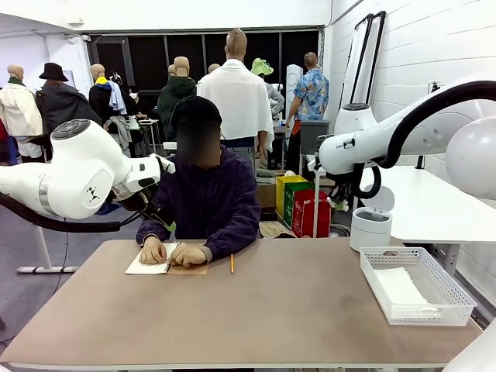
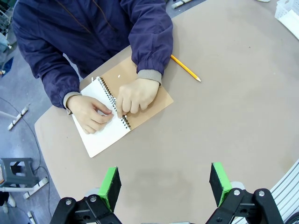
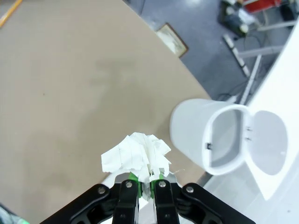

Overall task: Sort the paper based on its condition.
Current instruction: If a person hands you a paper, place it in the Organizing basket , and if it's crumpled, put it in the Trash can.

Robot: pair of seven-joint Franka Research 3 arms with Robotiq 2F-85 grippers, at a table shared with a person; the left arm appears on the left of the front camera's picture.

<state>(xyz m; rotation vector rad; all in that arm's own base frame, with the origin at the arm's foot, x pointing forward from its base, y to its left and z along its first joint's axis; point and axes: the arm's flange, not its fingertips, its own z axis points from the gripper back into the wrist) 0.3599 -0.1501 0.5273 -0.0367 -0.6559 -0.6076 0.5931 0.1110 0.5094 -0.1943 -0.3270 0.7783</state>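
Between our right gripper's [image 3: 144, 179] closed fingers, crumpled paper [image 3: 135, 154] is pinched; our left gripper [image 2: 163, 184] gapes wide.

White rounded arms, black grippers with green pads [image 2: 110, 185]; person's dark-blue jacket [image 2: 93, 32].

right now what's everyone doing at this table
The right gripper is shut on a crumpled paper, held near the open white bin on the table's back right corner. The left gripper hangs open over the table. The person's hands rest on a spiral notepad, fingers at the binding, a pencil beside it. A flat sheet lies in the white mesh tray.
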